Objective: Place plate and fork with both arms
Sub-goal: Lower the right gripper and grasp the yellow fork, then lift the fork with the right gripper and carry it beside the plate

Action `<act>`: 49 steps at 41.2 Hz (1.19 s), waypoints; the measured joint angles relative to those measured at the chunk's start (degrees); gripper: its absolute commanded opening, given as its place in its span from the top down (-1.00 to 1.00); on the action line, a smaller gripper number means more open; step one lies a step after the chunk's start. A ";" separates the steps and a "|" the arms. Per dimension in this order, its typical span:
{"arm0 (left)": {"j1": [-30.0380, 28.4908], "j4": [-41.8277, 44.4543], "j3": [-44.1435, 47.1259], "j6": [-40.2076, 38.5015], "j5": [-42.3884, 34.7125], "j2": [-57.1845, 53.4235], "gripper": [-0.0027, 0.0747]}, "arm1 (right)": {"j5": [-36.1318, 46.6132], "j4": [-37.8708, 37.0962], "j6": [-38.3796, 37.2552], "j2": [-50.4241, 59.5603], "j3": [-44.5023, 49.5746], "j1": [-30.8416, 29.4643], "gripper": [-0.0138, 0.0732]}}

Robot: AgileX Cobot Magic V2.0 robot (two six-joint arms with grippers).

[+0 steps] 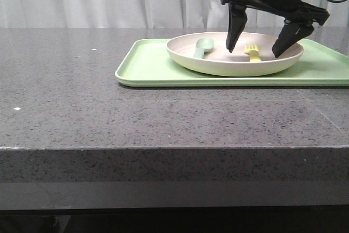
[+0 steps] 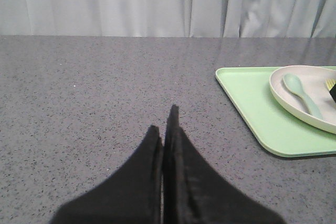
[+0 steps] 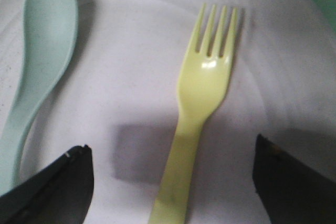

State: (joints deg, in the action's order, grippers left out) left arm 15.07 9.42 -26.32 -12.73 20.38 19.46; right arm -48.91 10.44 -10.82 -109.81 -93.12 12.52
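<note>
The cream plate (image 1: pixel 185 57) sits on a light-green tray (image 1: pixel 147 64) at the back right. The pale-yellow fork (image 1: pixel 252 52) lies in the plate, also in the right wrist view (image 3: pixel 202 98). My right gripper (image 1: pixel 258 46) is open and hangs just above the plate, one finger on each side of the fork's handle (image 3: pixel 176 177), not touching it. My left gripper (image 2: pixel 163 121) is shut and empty over bare counter, left of the tray. It is out of the front view. The plate also shows in the left wrist view (image 2: pixel 278 93).
A sage-green spoon (image 1: pixel 203 47) lies in the plate to the left of the fork, also in the right wrist view (image 3: pixel 42 61) and the left wrist view (image 2: pixel 302 93). The grey stone counter (image 1: pixel 82 91) stretches left of the tray. A white curtain hangs behind.
</note>
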 measured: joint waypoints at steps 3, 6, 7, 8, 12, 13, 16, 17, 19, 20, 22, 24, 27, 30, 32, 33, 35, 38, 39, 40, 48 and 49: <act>0.00 0.00 0.00 0.00 0.00 0.00 0.98 | 0.14 0.00 0.00 -0.53 -0.04 0.00 -0.77; 0.00 0.00 0.00 0.00 0.00 0.00 0.98 | 0.17 0.00 0.00 -0.65 -0.16 0.00 -0.77; 0.00 0.00 0.00 0.00 0.00 0.00 0.98 | 0.17 0.00 0.00 -0.65 -0.16 0.00 -0.77; 0.00 0.00 0.00 0.00 0.00 0.00 0.98 | 0.17 0.00 0.00 -0.65 -0.19 0.00 -0.77; 0.00 0.00 0.00 0.00 0.00 0.00 0.98 | 0.17 0.00 0.00 -0.66 -0.28 0.00 -0.68; 0.00 0.00 0.00 0.00 0.00 0.00 0.98 | 0.17 -0.10 0.00 -0.74 -0.28 0.00 -0.61; 0.00 0.00 0.00 0.00 0.00 0.00 0.98 | -0.14 -0.28 0.00 -0.74 -0.28 0.00 -0.38; 0.00 0.00 0.00 0.00 0.00 0.00 0.98 | -0.18 -0.31 0.00 -0.74 -0.28 0.00 -0.31; 0.00 0.00 0.00 0.00 0.00 0.00 0.98 | -0.43 -0.51 0.00 -0.74 -0.28 -0.05 -0.15; 0.00 0.00 0.00 0.00 0.00 0.00 0.98 | -0.53 -0.51 0.00 -0.74 -0.28 -0.05 -0.09; 0.00 0.00 0.00 0.00 0.00 0.00 0.98 | -0.62 -0.51 0.00 -0.79 -0.28 -0.05 0.05; 0.00 0.00 0.00 0.00 0.00 0.00 0.98 | -0.75 -0.51 0.00 -0.88 -0.28 -0.05 0.11; 0.00 0.00 0.00 0.00 0.00 0.00 0.98 | -0.88 -0.51 0.00 -0.88 -0.28 -0.05 0.17; 0.00 0.00 0.00 0.00 0.00 0.00 0.98 | -0.97 -0.51 0.00 -0.88 -0.28 -0.05 0.21; 0.00 0.00 0.00 0.00 0.00 0.00 0.98 | -1.00 -0.41 0.00 -0.88 -0.28 -0.05 0.24; 0.00 0.00 0.00 0.00 0.00 0.00 0.98 | -1.00 -0.41 0.00 -0.88 -0.28 -0.05 0.27; 0.00 0.00 0.00 0.00 0.00 0.00 0.98 | -1.09 -0.41 0.00 -0.88 -0.28 -0.05 0.33; 0.00 0.00 0.00 0.00 0.00 0.00 0.98 | -1.09 -0.29 0.00 -0.92 -0.28 -0.05 0.46; 0.00 0.00 0.00 0.00 0.00 0.00 0.98 | -1.09 -0.30 0.00 -0.92 -0.28 -0.05 0.49; 0.00 0.00 0.00 0.00 0.00 0.00 0.98 | -1.09 -0.18 0.00 -0.92 -0.28 -0.05 0.53; 0.00 0.00 0.00 0.00 0.00 0.00 0.98 | -1.09 -0.06 0.00 -0.92 -0.28 -0.05 0.78; 0.00 0.00 0.00 0.00 0.00 0.00 0.98 | -1.09 -0.06 0.00 -0.92 -0.28 -0.05 0.80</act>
State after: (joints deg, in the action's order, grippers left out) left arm 15.07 9.42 -26.32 -12.73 20.38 19.46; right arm -50.00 10.37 -10.82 -110.73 -93.40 12.47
